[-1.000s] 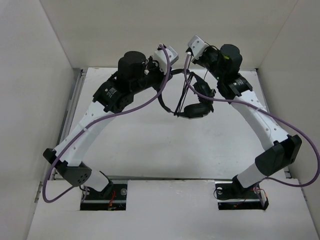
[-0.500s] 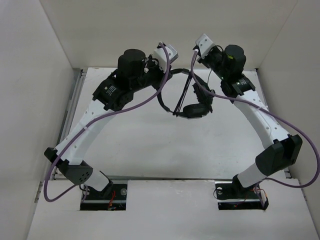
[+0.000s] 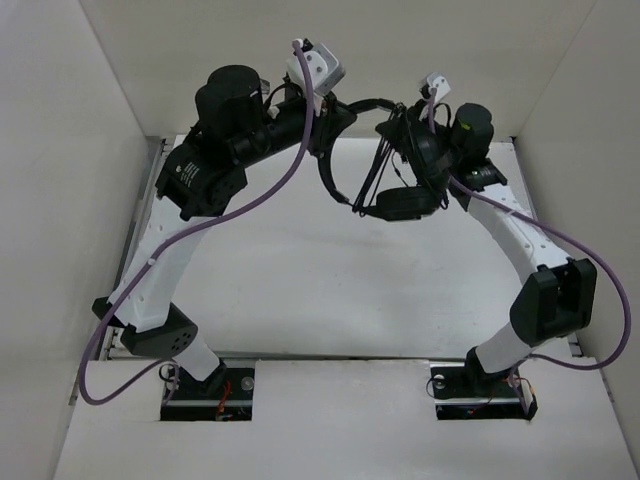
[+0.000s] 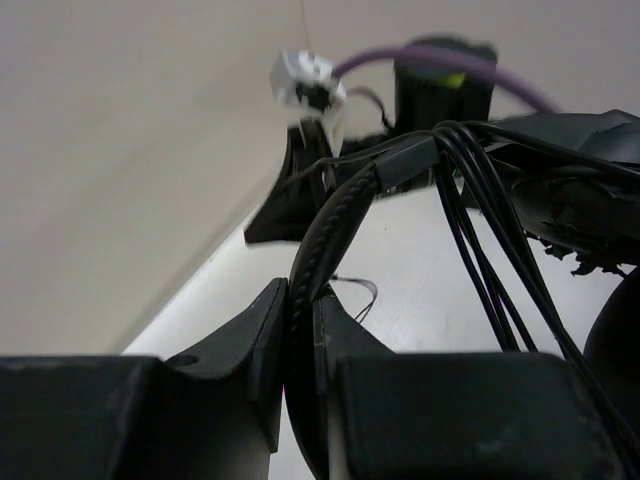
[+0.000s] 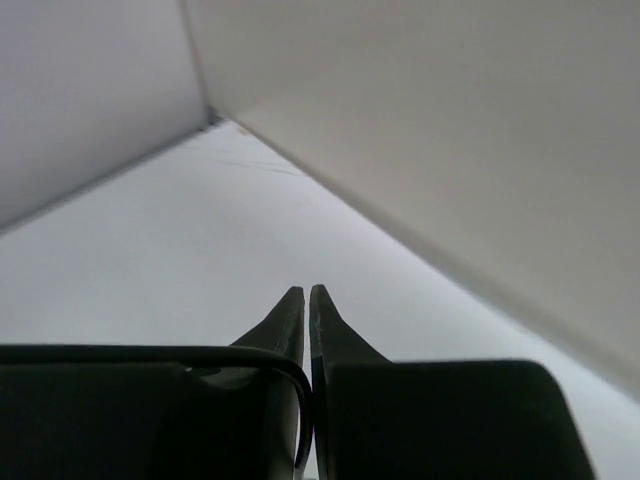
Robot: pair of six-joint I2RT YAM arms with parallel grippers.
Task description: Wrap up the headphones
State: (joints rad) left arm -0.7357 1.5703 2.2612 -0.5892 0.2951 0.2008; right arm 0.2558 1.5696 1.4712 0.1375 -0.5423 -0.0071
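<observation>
The black headphones hang in the air between my two grippers at the back of the table; one padded earcup (image 3: pixel 400 205) hangs lowest. My left gripper (image 3: pixel 340 112) is shut on the stitched headband (image 4: pixel 335 215), which runs up from between its fingers (image 4: pixel 265 330) in the left wrist view. Several strands of thin black cable (image 3: pixel 372 175) run alongside the headband (image 4: pixel 480 230). My right gripper (image 3: pixel 398 128) is shut on a strand of the cable (image 5: pixel 250 355), which curves down between its fingers (image 5: pixel 285 315). The plugs and the boom mic are hidden.
White walls enclose the white table (image 3: pixel 300 290) on the left, back and right, close behind both grippers. Thick purple arm cables (image 3: pixel 250 210) loop beside each arm. The arm bases (image 3: pixel 210 385) sit at the near edge.
The left arm has risen and the right arm has come down, carrying the headphones with them. Both grips have held.
</observation>
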